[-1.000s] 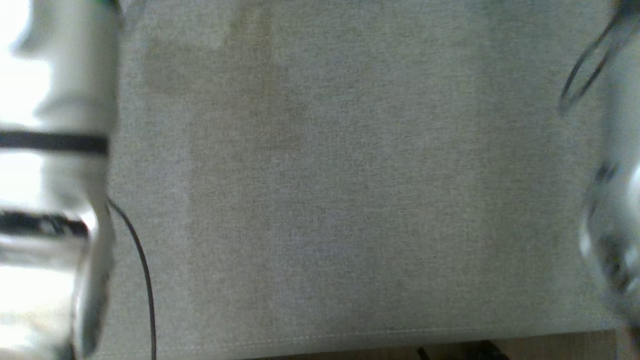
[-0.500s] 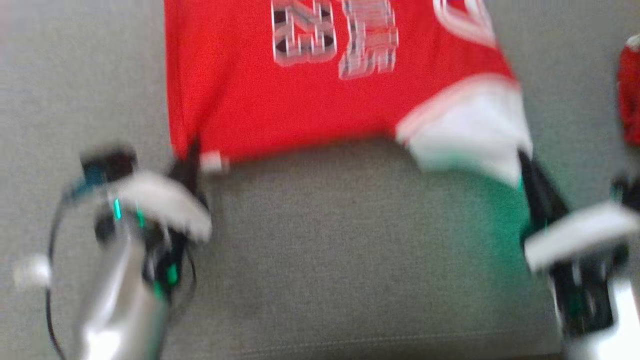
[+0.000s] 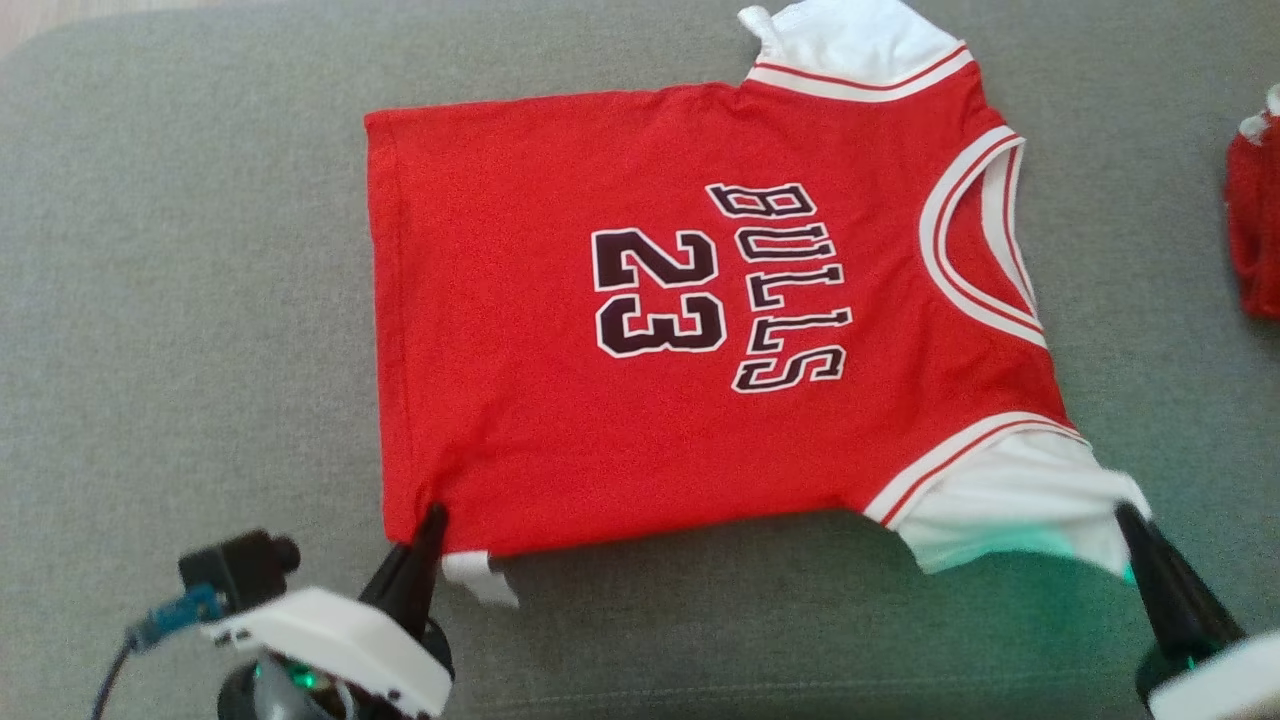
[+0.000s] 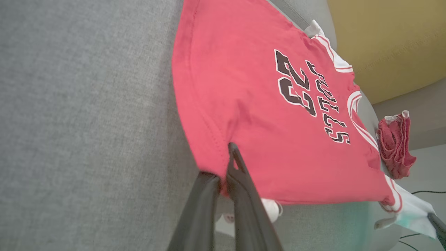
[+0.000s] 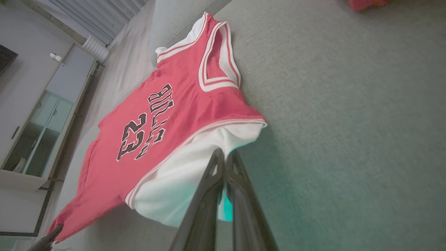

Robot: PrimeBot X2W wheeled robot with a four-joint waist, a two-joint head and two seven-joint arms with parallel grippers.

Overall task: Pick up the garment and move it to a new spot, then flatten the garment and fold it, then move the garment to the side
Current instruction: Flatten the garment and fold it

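Observation:
The garment (image 3: pixel 690 330) is a red jersey with white sleeves and "BULLS 23" on it, lying spread on the grey cushion (image 3: pixel 180 300), neck to the right. My left gripper (image 3: pixel 432 517) is at the lower left, shut on the hem's near corner. In the left wrist view the dark fingers (image 4: pixel 240 174) pinch that red corner of the garment (image 4: pixel 264 104). My right gripper (image 3: pixel 1128 518) is at the lower right, shut on the near white sleeve. The right wrist view shows my right gripper (image 5: pixel 225 155) closed on the garment's white cloth (image 5: pixel 181 181), which is slightly lifted.
A second red and white bundle of cloth (image 3: pixel 1255 235) lies at the cushion's right edge. A yellow cushion (image 4: pixel 383 42) stands behind the garment. The grey cushion's front seam (image 3: pixel 700 690) runs close below my grippers. A glass-door cabinet (image 5: pixel 38 115) stands beyond.
My arms have brought the garment into the head view: from bare grey cushion, through a blurred garment, to the whole garment now. Both grippers stay shut on the garment's near edge.

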